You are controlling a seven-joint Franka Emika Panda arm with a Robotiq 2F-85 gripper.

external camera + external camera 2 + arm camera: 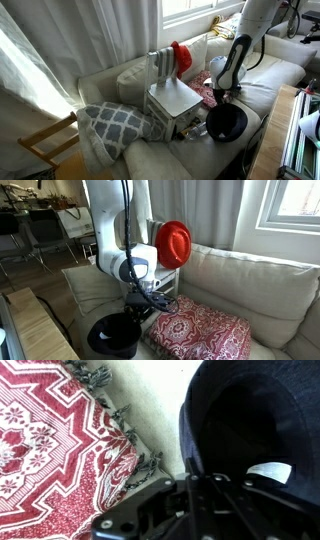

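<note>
While the black fabric hat (260,420) lies opening-up on the cream sofa (150,410), at one o'clock from the claw (200,482) in the wrist view, the claw is closed, pinching its near rim. The hat looks round, with no clear long axis. The white label (268,470) inside is unreadable. A red patterned cushion (50,440) lies at ten o'clock.

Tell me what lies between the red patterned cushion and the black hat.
Only a bare strip of cream sofa; the wrist view shows it between cushion fringe and hat.
</note>
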